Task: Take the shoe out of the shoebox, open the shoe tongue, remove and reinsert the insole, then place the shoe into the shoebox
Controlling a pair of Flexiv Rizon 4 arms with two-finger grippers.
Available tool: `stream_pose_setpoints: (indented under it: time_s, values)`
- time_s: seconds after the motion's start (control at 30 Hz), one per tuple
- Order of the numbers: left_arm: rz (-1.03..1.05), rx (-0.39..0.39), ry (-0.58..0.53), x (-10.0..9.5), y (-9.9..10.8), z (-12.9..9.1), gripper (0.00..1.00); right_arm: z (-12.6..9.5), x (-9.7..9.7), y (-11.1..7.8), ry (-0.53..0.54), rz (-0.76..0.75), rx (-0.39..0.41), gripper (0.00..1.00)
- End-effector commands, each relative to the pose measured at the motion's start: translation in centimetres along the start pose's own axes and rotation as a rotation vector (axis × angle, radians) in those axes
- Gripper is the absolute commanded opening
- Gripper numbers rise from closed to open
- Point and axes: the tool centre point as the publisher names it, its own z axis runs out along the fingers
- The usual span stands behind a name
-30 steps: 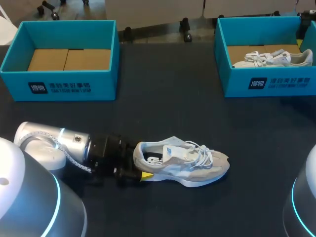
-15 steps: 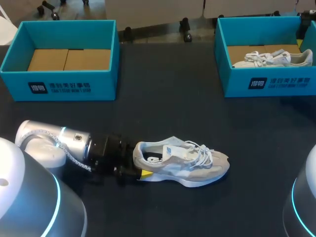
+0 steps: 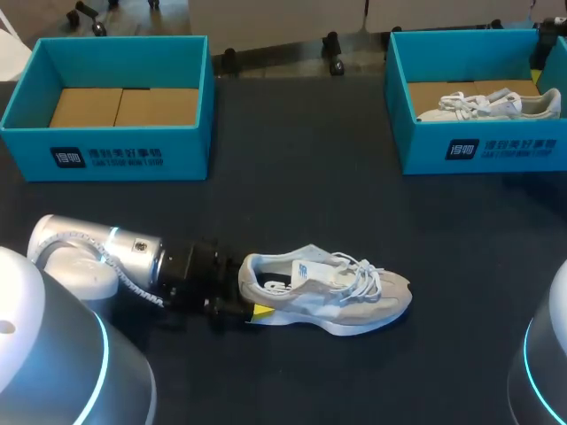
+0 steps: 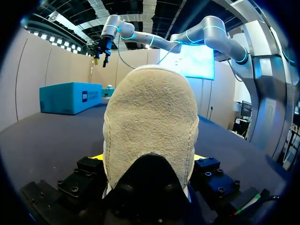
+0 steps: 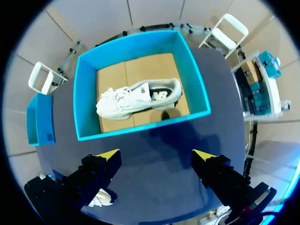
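Observation:
A grey-and-white shoe (image 3: 328, 288) lies on its sole on the dark table, toe to the right, with its laces loose. My left gripper (image 3: 252, 305) is at its heel. In the left wrist view the suede heel (image 4: 150, 126) fills the gap, and a yellow fingertip (image 4: 96, 157) presses on each side, so the gripper is shut on it. My right gripper (image 5: 157, 157) hangs open high above the right shoebox (image 5: 140, 124), which holds a second white shoe (image 5: 138, 99).
An empty teal shoebox (image 3: 106, 150) with a cardboard floor stands at the back left. The right shoebox (image 3: 478, 150) with the second shoe (image 3: 487, 104) stands at the back right. Dark table lies between the boxes and the shoe.
My left gripper's fingers have come in a little against the shoe's heel. The shoe and the right arm have not moved.

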Motion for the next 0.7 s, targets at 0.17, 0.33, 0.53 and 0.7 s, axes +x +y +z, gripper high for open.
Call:
stream_pose_setpoints:
  time_s: [0.17,0.33,0.53,0.7]
  values:
    - [-0.001,-0.002,0.001,-0.1,0.2,-0.1,0.0,0.0,5.2,-3.2,-0.002,0.037,0.0,1.0]
    - [-0.001,-0.002,0.001,-0.1,0.2,-0.1,0.0,-0.4,8.3,-6.0,-0.026,0.048,-0.033,1.0]
    - [-0.001,-0.002,0.001,-0.1,0.2,-0.1,0.0,-1.0,11.0,-10.2,-0.004,0.068,-0.038,1.0]
    - [-0.001,-0.002,0.001,-0.1,0.2,-0.1,0.0,-1.5,10.9,-11.3,0.044,0.07,-0.04,1.0]
